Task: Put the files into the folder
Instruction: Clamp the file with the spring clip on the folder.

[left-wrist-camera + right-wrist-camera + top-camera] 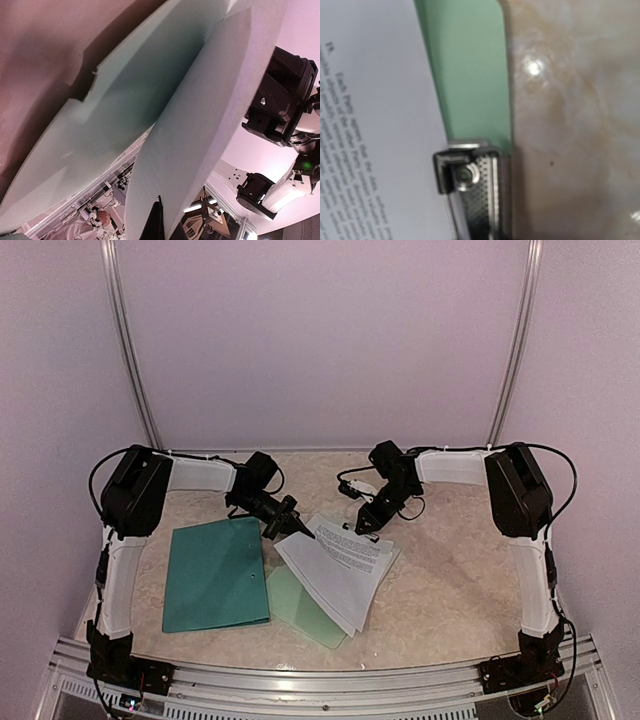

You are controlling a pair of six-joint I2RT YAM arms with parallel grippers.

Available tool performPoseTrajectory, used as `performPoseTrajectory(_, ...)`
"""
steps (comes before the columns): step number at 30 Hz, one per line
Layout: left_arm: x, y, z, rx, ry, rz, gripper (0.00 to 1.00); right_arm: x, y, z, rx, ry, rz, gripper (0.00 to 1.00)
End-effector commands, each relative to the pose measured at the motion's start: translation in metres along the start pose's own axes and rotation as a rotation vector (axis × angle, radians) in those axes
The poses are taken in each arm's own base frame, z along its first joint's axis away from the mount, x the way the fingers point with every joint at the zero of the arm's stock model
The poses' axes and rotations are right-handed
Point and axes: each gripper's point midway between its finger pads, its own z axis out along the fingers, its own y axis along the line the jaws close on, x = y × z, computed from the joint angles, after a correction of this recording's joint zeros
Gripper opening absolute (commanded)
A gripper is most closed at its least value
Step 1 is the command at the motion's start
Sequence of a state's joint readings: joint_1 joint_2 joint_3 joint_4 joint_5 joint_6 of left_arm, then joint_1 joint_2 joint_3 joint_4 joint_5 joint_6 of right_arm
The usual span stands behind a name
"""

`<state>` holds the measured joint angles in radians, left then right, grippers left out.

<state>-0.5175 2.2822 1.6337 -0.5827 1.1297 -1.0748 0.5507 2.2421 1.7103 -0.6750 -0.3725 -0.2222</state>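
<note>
The white printed paper sheets, the files (pixel 340 565), lie in a loose fan just right of the dark teal-green card folder (pixel 215 575). They rest on a pale mint-green clipboard (pixel 300 612), whose near corner shows beside the folder's near right edge. The fan's long axis runs far to near, roughly parallel to the folder's and tilted a little away from it, so the sheets need to travel sideways to the left.

The right arm's fingers (pixel 362 525) are at the far end of the stack, well right of the folder's far corner. The right wrist view shows a metal clip (pixel 475 195) at the clipboard's end against the sheet edge. I cannot tell how far these fingers are parted, or whether they hold anything.

The left arm's fingers (pixel 292 523) are closed at the left edge of the white sheets. Its wrist view shows white paper close up, so they probably pinch the sheets, though this is uncertain.

The marbled beige tabletop (pixel 450 580) is bare right of the stack, and pale walls surround it.
</note>
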Motion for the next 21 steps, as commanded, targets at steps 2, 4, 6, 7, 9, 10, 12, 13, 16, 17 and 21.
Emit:
performPoseTrajectory(2, 0.005, -0.006, -0.003, 0.028, 0.015, 0.011, 0.00, 0.003, 0.008, 0.006, -0.014, 0.023, 0.005, 0.00)
performPoseTrajectory(4, 0.004, -0.005, -0.003, 0.031, 0.018, 0.007, 0.00, 0.003, 0.007, 0.005, -0.013, 0.021, 0.006, 0.00)
performPoseTrajectory(6, 0.003, -0.004, -0.004, 0.033, 0.020, 0.005, 0.00, 0.003, 0.008, 0.005, -0.013, 0.022, 0.006, 0.00)
performPoseTrajectory(7, 0.002, -0.003, -0.004, 0.036, 0.021, 0.002, 0.00, 0.003, 0.008, 0.005, -0.013, 0.021, 0.006, 0.00)
performPoseTrajectory(9, 0.000, -0.001, -0.004, 0.039, 0.024, -0.003, 0.00, 0.003, 0.008, 0.006, -0.013, 0.021, 0.006, 0.00)
performPoseTrajectory(10, -0.001, -0.001, -0.005, 0.042, 0.025, -0.005, 0.00, 0.003, 0.008, 0.005, -0.013, 0.020, 0.005, 0.00)
performPoseTrajectory(12, -0.002, 0.001, -0.006, 0.046, 0.028, -0.005, 0.00, 0.002, 0.008, 0.005, -0.014, 0.017, 0.005, 0.00)
performPoseTrajectory(13, -0.003, 0.001, -0.006, 0.050, 0.031, -0.004, 0.00, 0.002, 0.008, 0.004, -0.014, 0.013, 0.004, 0.00)
performPoseTrajectory(16, -0.007, 0.005, -0.007, 0.051, 0.032, -0.014, 0.00, 0.002, 0.009, 0.004, -0.014, 0.010, 0.002, 0.00)
performPoseTrajectory(17, -0.007, 0.006, -0.008, 0.053, 0.034, -0.014, 0.00, 0.002, 0.009, 0.003, -0.016, 0.010, 0.002, 0.00)
performPoseTrajectory(21, -0.009, 0.008, -0.008, 0.054, 0.038, -0.018, 0.00, 0.002, 0.011, 0.004, -0.025, 0.007, 0.000, 0.00)
